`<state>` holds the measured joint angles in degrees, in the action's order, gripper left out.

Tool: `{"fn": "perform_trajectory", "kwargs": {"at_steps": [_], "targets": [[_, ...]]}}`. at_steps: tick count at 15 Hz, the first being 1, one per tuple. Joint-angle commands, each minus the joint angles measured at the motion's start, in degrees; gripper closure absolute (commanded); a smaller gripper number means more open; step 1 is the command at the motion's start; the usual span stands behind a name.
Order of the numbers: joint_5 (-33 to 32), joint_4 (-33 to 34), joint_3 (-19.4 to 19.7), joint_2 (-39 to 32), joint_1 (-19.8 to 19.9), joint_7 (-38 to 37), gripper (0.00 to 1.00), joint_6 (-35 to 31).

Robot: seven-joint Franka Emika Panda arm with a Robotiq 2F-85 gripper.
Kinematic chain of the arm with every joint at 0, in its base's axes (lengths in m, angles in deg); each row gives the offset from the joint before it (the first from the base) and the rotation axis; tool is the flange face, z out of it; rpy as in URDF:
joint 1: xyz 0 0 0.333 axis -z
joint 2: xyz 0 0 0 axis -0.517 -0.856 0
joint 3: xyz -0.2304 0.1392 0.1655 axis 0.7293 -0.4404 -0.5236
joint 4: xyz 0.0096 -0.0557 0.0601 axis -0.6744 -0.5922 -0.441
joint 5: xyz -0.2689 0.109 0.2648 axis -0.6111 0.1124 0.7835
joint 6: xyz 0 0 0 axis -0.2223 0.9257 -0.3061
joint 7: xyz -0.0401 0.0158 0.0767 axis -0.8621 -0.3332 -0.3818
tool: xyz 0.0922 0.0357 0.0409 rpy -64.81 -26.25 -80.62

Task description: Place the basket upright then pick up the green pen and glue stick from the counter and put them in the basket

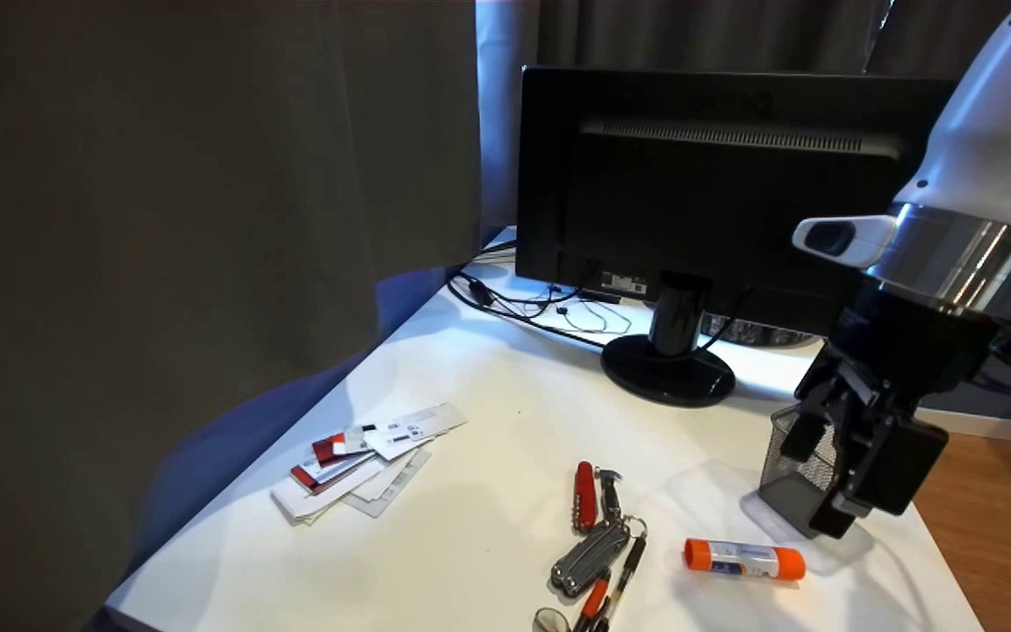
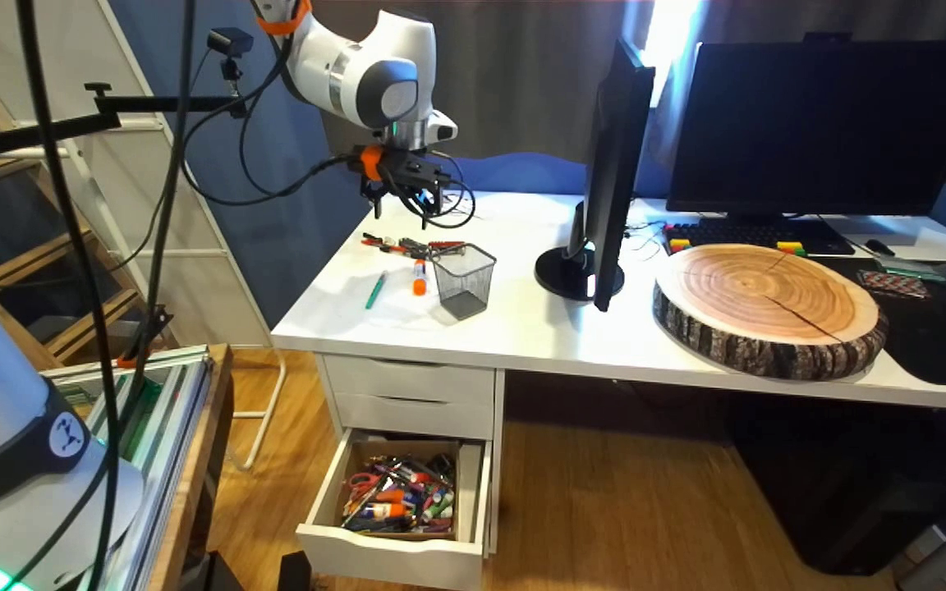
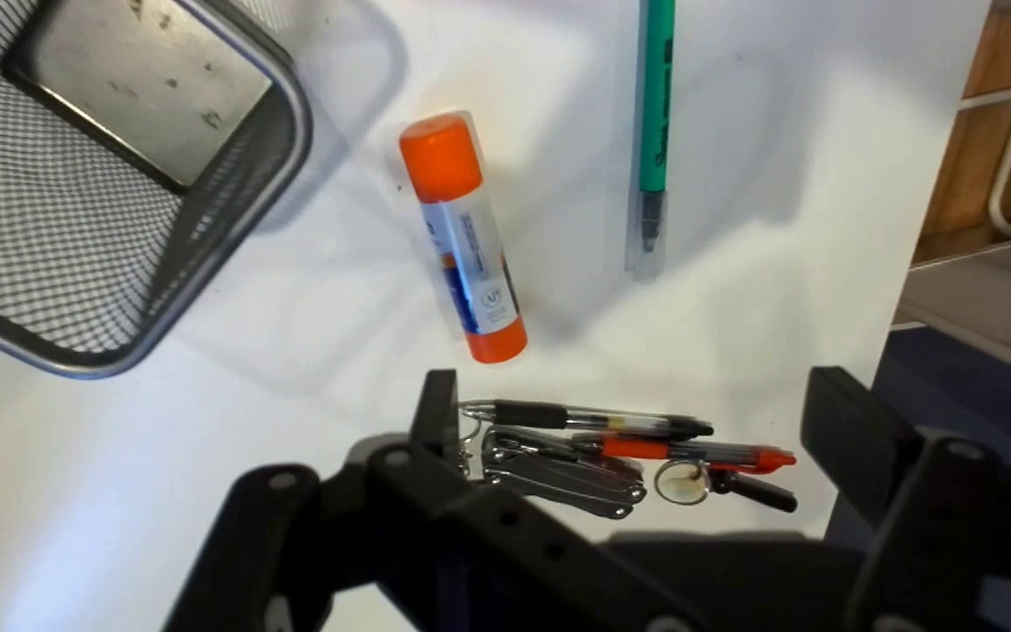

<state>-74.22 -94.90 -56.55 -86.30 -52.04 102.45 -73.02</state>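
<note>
The wire-mesh basket [image 2: 465,305] stands upright on the white counter [image 2: 317,322], its mouth facing up; the wrist view shows into its mesh side [image 3: 58,219]. To one side of it lies the glue stick [image 3: 470,254], white with orange ends, also seen in both exterior views [image 1: 741,559]. Farther over, the green pen [image 3: 656,105] lies flat, its upper end cut off in the wrist view but whole in an exterior view [image 2: 375,290]. My gripper [image 3: 641,412] hangs above the counter, jaws wide apart and holding nothing. In an exterior view, the gripper [image 1: 821,478] partly hides the basket.
Beneath the jaws lie a multitool [image 3: 562,474], a black pen [image 3: 593,420] and a red pen [image 3: 690,450]. A monitor [image 2: 617,164] stands beyond the basket, with a wood slab [image 2: 769,295] past it. Papers [image 1: 365,465] lie near the curtain. A filled drawer [image 2: 395,554] stands pulled out below.
</note>
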Motion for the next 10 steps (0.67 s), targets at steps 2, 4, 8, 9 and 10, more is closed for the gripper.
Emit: {"fn": "perform_trajectory", "kwargs": {"at_steps": [2,4,8,9,10], "targets": [[0.0,-0.7,-4.9,-6.6,2.6,5.5,0.0,-9.0],[-1.2,-1.6,-6.2,-8.2,3.1,6.1,0.0,-12.0],[-2.8,-4.1,-9.5,-10.7,6.3,8.2,0.0,-15.1],[-3.2,-4.8,-10.2,-11.4,7.1,8.5,0.0,-15.8],[-3.6,-5.1,-11.1,-12.4,8.2,9.2,0.0,-15.8]]}}
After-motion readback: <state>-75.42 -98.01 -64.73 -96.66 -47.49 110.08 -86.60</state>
